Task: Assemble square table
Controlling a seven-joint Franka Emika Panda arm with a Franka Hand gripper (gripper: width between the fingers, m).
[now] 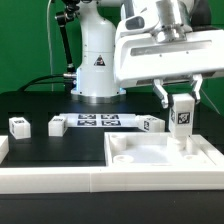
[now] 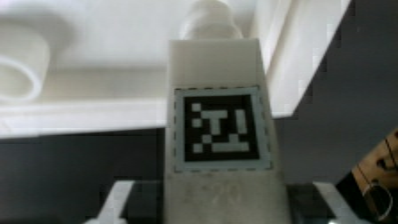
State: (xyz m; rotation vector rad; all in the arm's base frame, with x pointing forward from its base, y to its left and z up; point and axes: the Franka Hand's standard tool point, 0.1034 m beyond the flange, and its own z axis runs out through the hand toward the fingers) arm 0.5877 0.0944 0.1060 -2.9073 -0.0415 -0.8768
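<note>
Pinching an upright tagged leg block (image 1: 181, 118), the pincer (image 1: 181, 103) holds its lower end at a corner of the white square slab (image 1: 140, 163) beneath, with three loose leg blocks (image 1: 56, 126) and the marker board (image 1: 97, 121) farther off on the black table (image 1: 70, 147).

light: bright, even | shadows: faint | glare: square table (image 1: 150, 160) washed out | wrist view: leg block (image 2: 217, 130) blurred
</note>
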